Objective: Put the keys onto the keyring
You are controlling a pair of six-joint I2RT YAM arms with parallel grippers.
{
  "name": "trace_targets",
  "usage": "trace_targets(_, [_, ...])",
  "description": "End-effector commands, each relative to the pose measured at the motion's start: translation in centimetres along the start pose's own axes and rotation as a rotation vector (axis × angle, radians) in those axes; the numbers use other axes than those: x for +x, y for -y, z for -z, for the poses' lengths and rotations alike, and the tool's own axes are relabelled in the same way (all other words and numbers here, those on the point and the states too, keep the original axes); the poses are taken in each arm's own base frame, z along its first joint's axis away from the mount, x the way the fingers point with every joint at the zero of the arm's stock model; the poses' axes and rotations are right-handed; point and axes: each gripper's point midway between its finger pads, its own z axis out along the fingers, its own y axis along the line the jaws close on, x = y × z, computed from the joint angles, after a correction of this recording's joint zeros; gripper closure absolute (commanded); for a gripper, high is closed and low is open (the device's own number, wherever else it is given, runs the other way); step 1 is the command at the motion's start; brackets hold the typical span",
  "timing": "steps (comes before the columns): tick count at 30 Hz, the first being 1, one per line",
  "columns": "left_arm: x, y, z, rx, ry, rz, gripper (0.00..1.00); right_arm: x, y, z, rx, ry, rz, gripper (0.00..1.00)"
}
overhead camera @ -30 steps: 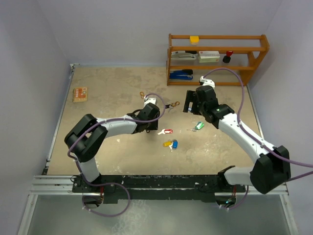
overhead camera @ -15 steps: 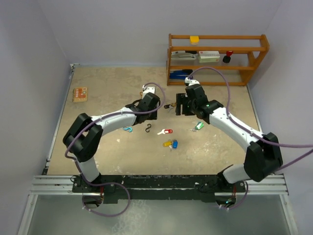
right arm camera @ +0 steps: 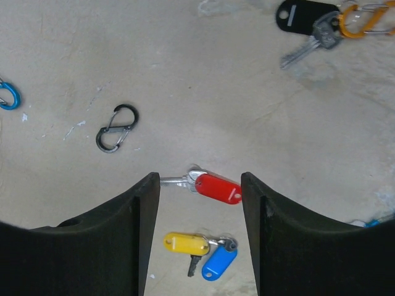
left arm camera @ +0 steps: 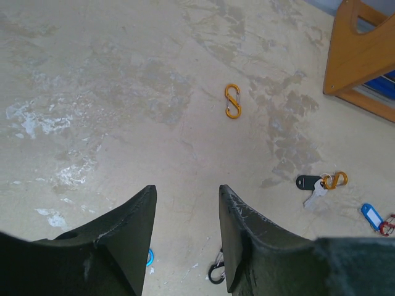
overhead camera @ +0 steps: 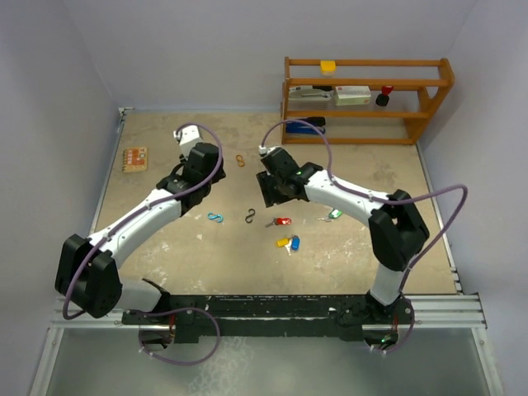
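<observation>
Big swing just now: brought the right gripper (right arm camera: 199,179) across from well right of the black clip (right arm camera: 116,127) to hang above the bench (right arm camera: 185,61), directly over the red key (right arm camera: 217,188) lying flat just right of that clip. Narrowed its jaws on the way, yet still parted and holding nothing. Pulled the left gripper (left arm camera: 185,191) away too, up and to the left of the black clip, uncovering it and the blue clip (overhead camera: 216,218) further left; jaws there about half apart, empty, no change. Left the yellow key (right arm camera: 185,242) and blue key (right arm camera: 220,262) lying together to the near right of the black clip, and the black key (right arm camera: 305,13), hooked to an orange clip (right arm camera: 365,18), behind and right of it. Looks like lining up a pick of the red key; still loose, not yet on any ring
</observation>
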Motion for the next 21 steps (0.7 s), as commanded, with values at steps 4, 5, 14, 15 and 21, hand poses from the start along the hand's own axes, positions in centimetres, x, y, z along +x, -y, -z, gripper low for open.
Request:
trace_targets(4, [-0.9,-1.2,0.3,-0.016,0.021,0.052,0.57,1.4,-1.7,-0.6,0.047,-0.099,0.095,0.45])
trace_targets(5, [-0.8,-1.3,0.3,-0.015,0.019,0.051,0.57,1.7,-1.8,-0.7,0.047,-0.110,0.099,0.46])
trace_targets(14, [-0.6,-1.6,0.0,-0.013,0.010,0.055,0.57,3.6,-2.1,-1.4,0.050,-0.177,0.124,0.57])
trace_targets(15, [-0.6,-1.7,0.0,-0.014,0.008,0.055,0.57,3.7,-2.2,-1.6,0.048,-0.181,0.125,0.57])
trace_targets(21, [-0.5,-1.8,-0.1,-0.009,0.004,0.061,0.57,4.5,-2.3,-2.5,0.052,-0.211,0.132,0.61])
